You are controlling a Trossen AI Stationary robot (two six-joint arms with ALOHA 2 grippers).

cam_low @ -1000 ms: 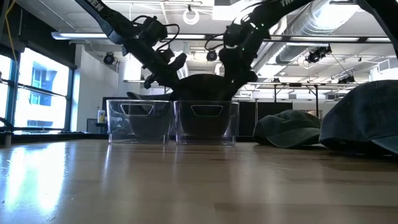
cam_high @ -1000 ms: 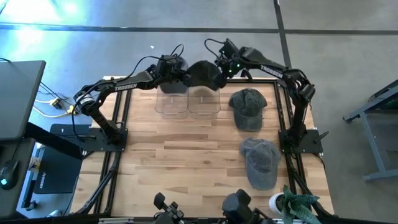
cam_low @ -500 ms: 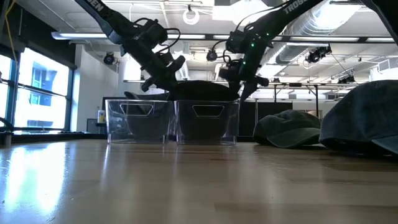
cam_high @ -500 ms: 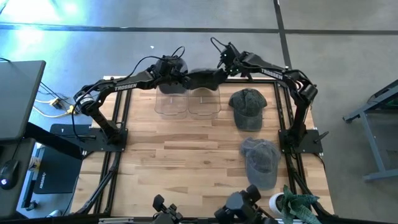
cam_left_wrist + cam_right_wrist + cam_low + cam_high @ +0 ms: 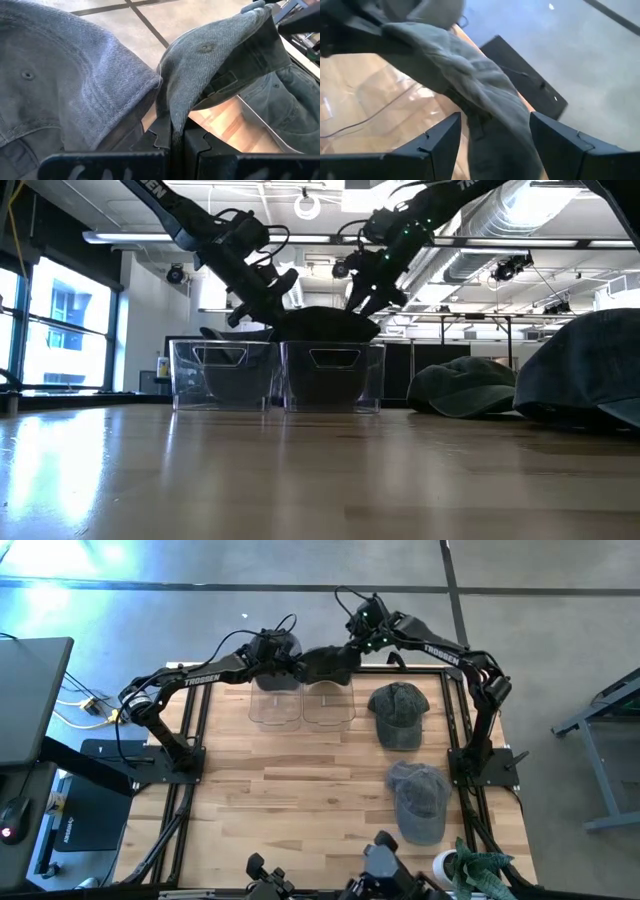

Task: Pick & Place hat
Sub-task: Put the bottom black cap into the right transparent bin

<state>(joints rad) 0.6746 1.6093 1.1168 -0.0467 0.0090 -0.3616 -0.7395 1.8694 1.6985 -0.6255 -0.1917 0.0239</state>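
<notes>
A dark grey cap (image 5: 322, 665) hangs over the right one (image 5: 328, 710) of two clear bins at the table's far edge. In the low view the cap (image 5: 325, 323) sits domed on that bin's rim (image 5: 332, 343). My left gripper (image 5: 290, 662) is shut on its left end. My right gripper (image 5: 355, 640) is open just above the cap's right end. In the right wrist view the cap (image 5: 470, 75) runs between its spread fingers (image 5: 495, 117). A second grey cap (image 5: 55, 75) lies in the left bin (image 5: 275, 705). My left gripper (image 5: 172, 137) pinches a folded edge of the cap (image 5: 172, 112) between its two shut fingers, coming slanted down from the table's left. The cap's crown (image 5: 210, 55) spreads away beyond the fingers over the right bin. My right gripper: I cannot tell whether its open fingers touch the cap.
Two more grey caps lie on the wooden table's right side, one (image 5: 400, 715) beside the bins and one (image 5: 420, 800) nearer the near edge. The table's left and middle are bare wood (image 5: 280, 780). Arm bases stand at both side edges.
My right gripper, which was down on the cap's right end a second ago, drew that end toward the right, flattening the cap between the two grippers. It then rose off the cap toward the far edge. The cap now rests domed on the right bin, its left end still held.
</notes>
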